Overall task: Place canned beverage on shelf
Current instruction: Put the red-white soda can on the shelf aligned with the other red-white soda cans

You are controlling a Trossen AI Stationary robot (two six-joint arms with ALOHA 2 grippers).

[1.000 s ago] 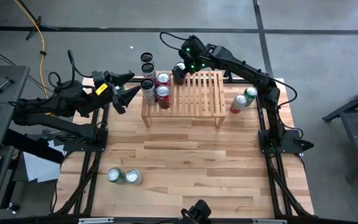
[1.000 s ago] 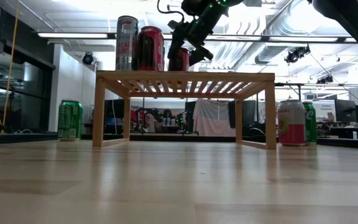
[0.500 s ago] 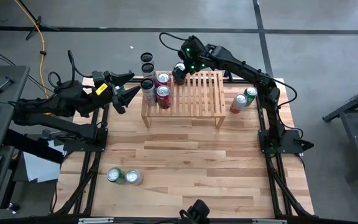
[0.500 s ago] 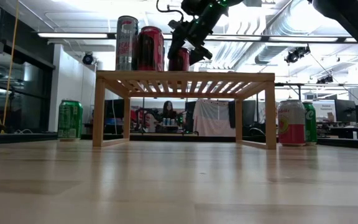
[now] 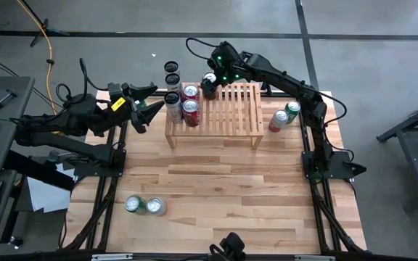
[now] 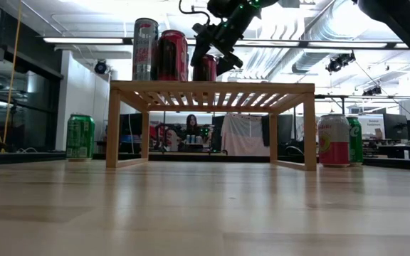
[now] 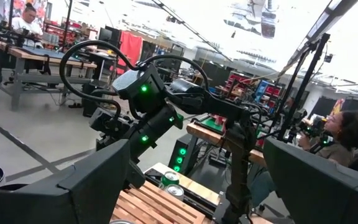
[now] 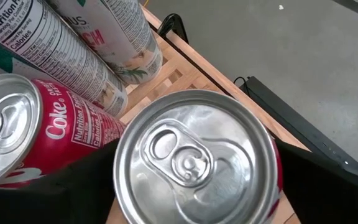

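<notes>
**Desk:** Okay, where does the can stand?

**Op:** My right gripper (image 5: 210, 83) is at the back edge of the shelf (image 5: 227, 109). The canned beverage (image 8: 194, 155) is between its jaws, upright on the slats. I cannot tell whether the jaws press it or stand just clear.

**Desk:** Room around it?

**Op:** Tight on one side. A Coke can (image 8: 17, 130) is just beside it, with a tall white can (image 8: 55, 50) past that. A second red can (image 5: 190, 112) sits nearer the front. Toward the shelf's right edge I see open slats only. My left gripper (image 5: 151, 104) hangs off the shelf's left end, jaws spread wide, holding nothing.

**Desk:** Any labels?

**Op:** "Coke" in white script on the red one. The tall can reads "Nutrition Facts" and "Calories". The rest is too small to read.

**Desk:** Elsewhere on the table (image 5: 216, 188)?

**Op:** From above, two cans (image 5: 285, 114) stand right of the shelf, well apart from it. A green can and a silver one sit near the front left corner.

**Desk:** What do the views add?

**Op:** The low view shows the can bottoms resting on the shelf top, which the overhead cannot. It also shows one green can (image 6: 80, 136) on the table left of the shelf legs, and a person (image 6: 191, 128) far behind. The left wrist view shows the right arm (image 7: 148, 118) with green lights lit.
</notes>
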